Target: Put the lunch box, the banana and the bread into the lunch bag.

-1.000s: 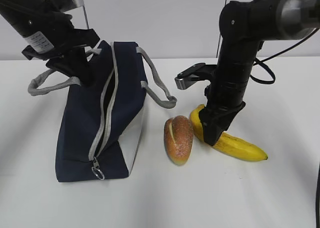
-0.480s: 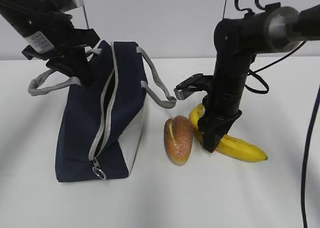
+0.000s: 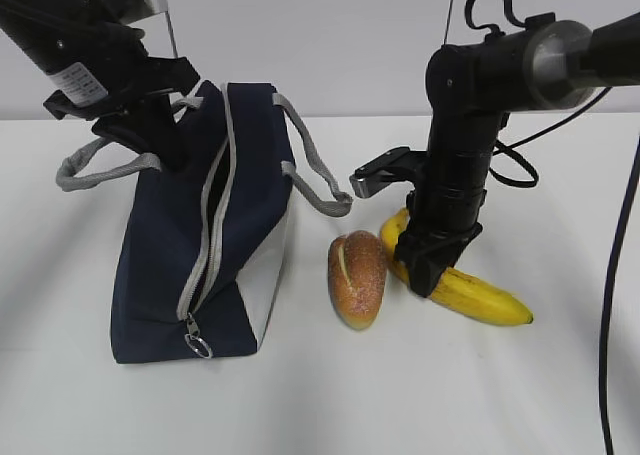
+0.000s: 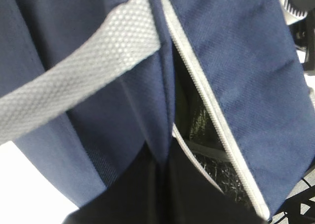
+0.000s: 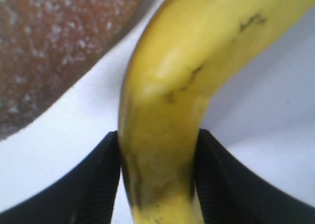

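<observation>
On the white table (image 3: 520, 395) the navy bag (image 3: 165, 265) stands with its grey zipper partly parted; through the gap the left wrist view shows only dark lining and mesh (contents cannot be told). At its far top edge the left gripper (image 3: 150, 125) pinches the fabric by a grey handle (image 3: 100, 170). A white label on that arm is too small to read. Just right of the bag lies the bread (image 3: 357, 278), and beside it the banana (image 3: 470, 290), clamped between the right gripper's (image 5: 157, 179) black fingers (image 5: 101, 179).
</observation>
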